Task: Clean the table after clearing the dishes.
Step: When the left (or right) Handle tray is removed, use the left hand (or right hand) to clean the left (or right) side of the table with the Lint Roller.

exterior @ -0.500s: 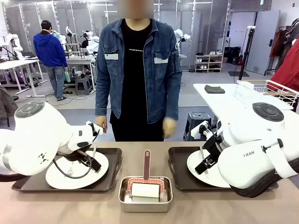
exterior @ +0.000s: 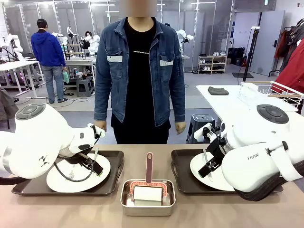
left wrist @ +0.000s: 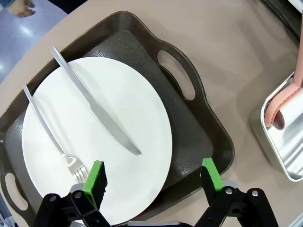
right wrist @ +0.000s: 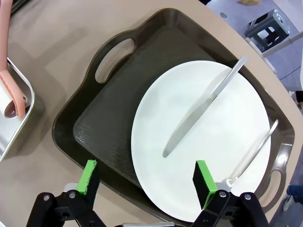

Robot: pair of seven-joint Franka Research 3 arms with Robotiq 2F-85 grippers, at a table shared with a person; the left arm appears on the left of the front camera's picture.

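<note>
Both jaws fully open, empty: left gripper (left wrist: 152,176) hovers over left plate (left wrist: 137,104) on left tray (left wrist: 189,132), right gripper (right wrist: 146,178) over right plate (right wrist: 213,142) on right tray (right wrist: 109,109), 2 dish sets uncleared on table (exterior: 199,211), roller (exterior: 148,193) parked in center steel pan (exterior: 147,213), presumably for wiping afterwards.

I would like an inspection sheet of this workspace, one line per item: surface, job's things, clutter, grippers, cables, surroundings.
Surface: table tan, no spills seen.
Job's things: left tray with left plate, right tray with right plate, cutlery on both; not yet cleared.
Clutter: steel pan holding a roller, mid-table.
Grippers: left gripper and right gripper open, empty, each over its tray.
Cables: black cable loops above the left plate.
Surroundings: person at the far side, arms down; white table with rack beyond.
</note>
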